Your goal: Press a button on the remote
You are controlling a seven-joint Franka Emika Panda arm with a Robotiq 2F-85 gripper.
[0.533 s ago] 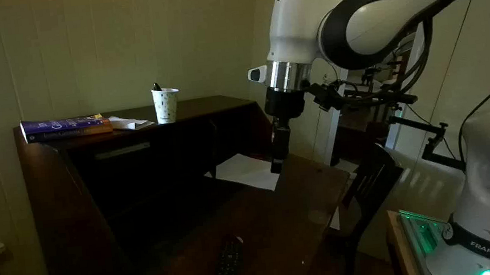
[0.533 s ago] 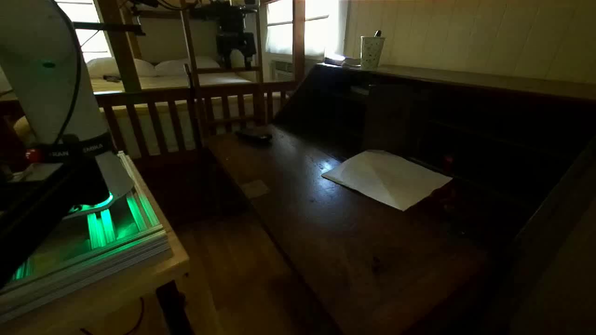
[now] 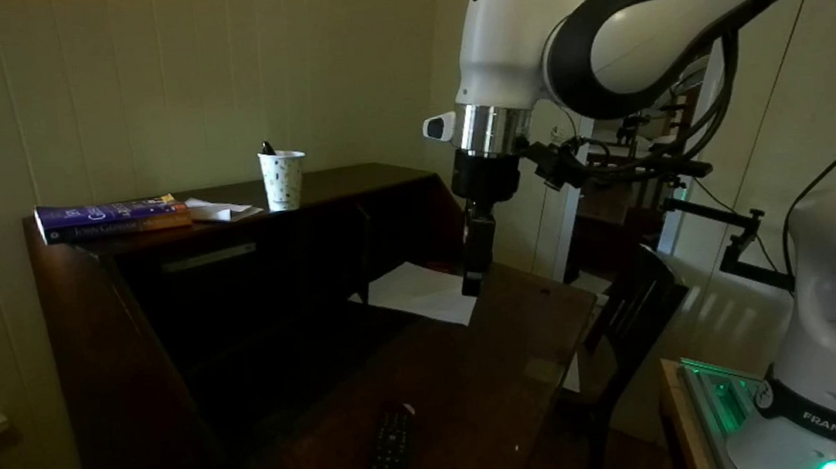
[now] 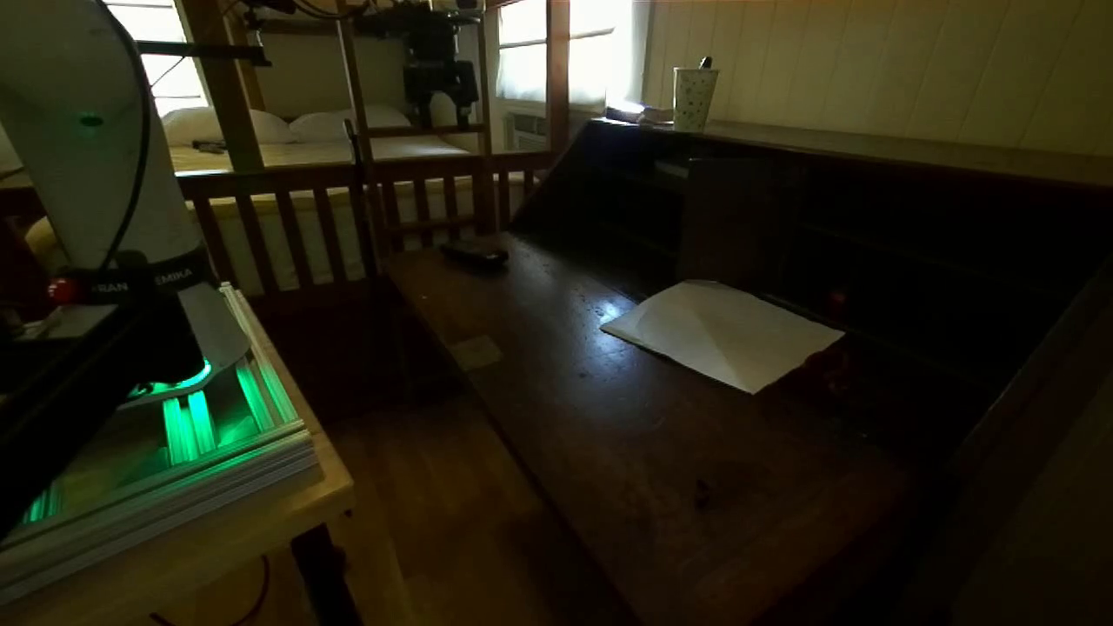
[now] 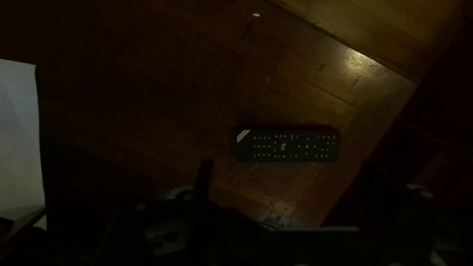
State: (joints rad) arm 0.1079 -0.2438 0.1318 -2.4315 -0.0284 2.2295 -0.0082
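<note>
The remote (image 3: 389, 455) is a slim black bar with small pale button marks and a whitish corner label. It lies flat on the dark wooden desk (image 3: 466, 392). It also shows in an exterior view (image 4: 475, 255) near the far end of the desk, and in the wrist view (image 5: 287, 146), lying crosswise just beyond the fingertips. My gripper (image 3: 472, 285) hangs fingers down, well above the desk and apart from the remote. It also shows in an exterior view (image 4: 445, 120) with its two fingers apart. In the wrist view the gripper (image 5: 286, 164) has widely spaced fingers with nothing between them.
A white paper sheet (image 3: 421, 296) lies on the desk near the dark cubbies. A cup (image 3: 284, 182) holding a dark object and a purple book (image 3: 113, 218) stand on the hutch top. A dark chair (image 3: 632, 313) stands beside the desk. A bed rail (image 4: 296, 230) is behind the desk's end.
</note>
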